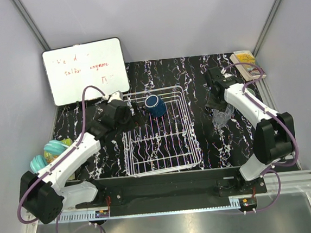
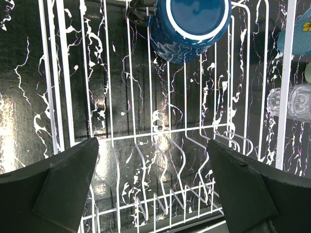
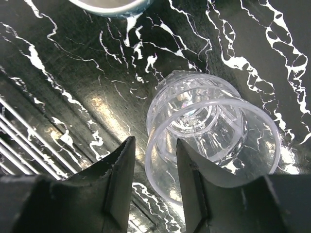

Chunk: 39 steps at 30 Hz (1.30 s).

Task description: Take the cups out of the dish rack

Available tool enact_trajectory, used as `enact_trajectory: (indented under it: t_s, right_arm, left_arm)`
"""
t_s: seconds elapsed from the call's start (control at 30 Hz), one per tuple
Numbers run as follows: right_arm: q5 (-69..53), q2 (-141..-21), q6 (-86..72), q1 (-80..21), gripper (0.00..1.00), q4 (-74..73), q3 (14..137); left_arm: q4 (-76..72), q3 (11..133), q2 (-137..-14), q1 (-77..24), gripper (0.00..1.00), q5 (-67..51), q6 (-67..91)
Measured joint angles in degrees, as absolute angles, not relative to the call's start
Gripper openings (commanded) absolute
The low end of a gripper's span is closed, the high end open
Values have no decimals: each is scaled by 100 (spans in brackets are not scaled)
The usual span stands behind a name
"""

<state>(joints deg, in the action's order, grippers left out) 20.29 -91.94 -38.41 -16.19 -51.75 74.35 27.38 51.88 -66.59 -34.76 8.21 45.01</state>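
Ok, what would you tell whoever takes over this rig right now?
Left fingers: open, empty, over the dish rack, facing the navy mug.
Right fingers: open, astride the rim of the clear glass, which stands on the table right of the rack.
Done: no other cup shows in the rack.
Left: take out the navy mug; clear the right arm from the glass.

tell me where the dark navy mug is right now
In the top view the dark navy mug sits at the far end of the dish rack, just right of the left gripper.
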Motion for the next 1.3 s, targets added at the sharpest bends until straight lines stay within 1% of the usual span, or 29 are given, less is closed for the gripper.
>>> enact_trajectory:
  t_s: [0.03, 0.07, 0.13, 0.17, 0.2, 0.27, 0.33, 0.4, 0.5, 0.67, 0.83, 1.03, 1.17, 1.3]
  right_arm:
    - [2027, -9166, -3841, -1619, 47, -5153, 7430]
    - [2029, -9118, -3841, -1619, 51, -5124, 7417]
    - [1981, -8779, -3830, -1619, 64, -4930, 7297]
    - [1968, -8578, -3824, -1619, 76, -4871, 7260]
    - [1890, -8291, -3778, -1619, 83, -4753, 7212]
    - [1673, -7644, -3647, -1619, 95, -4469, 7172]
    - [1376, -6997, -3487, -1619, 100, -4160, 7172]
    - [1057, -6477, -3339, -1625, 100, -3907, 7172]
    - [561, -5996, -3210, -1699, 100, -3625, 7052]
    - [36, -5636, -3175, -2099, 100, -3371, 6344]
    - [-69, -5625, -3177, -2604, 100, -3365, 5900]
    - [-75, -5489, -3146, -2707, 100, -3361, 5675]
    - [-75, -5349, -3103, -2707, 100, -3361, 5647]
    - [-84, -5275, -3079, -2709, 100, -3361, 5645]
  left_arm:
    - [2740, 5188, -6657, -3481, 99, 823, 4501]
    - [2742, 5188, -6659, -3485, 99, 827, 4499]
    - [2764, 5188, -6657, -3494, 99, 869, 4471]
    - [2779, 5188, -6657, -3496, 99, 895, 4449]
    - [2827, 5203, -6659, -3498, 99, 950, 4410]
    - [2987, 5288, -6663, -3509, 99, 1074, 4300]
    - [3177, 5489, -6746, -3520, 99, 1251, 4128]
    - [3232, 5728, -6928, -3520, 99, 1376, 3916]
    - [3267, 6038, -7306, -3520, 99, 1444, 3618]
    - [3330, 6667, -8230, -3520, 99, 1404, 3267]
    - [3304, 7557, -9253, -3520, 99, 1332, 3022]
    - [3098, 8497, -10189, -3518, 99, 1260, 2722]
    - [2971, 8858, -10685, -3474, 99, 1201, 2646]
    - [2858, 8921, -11034, -3295, 99, 943, 2698]
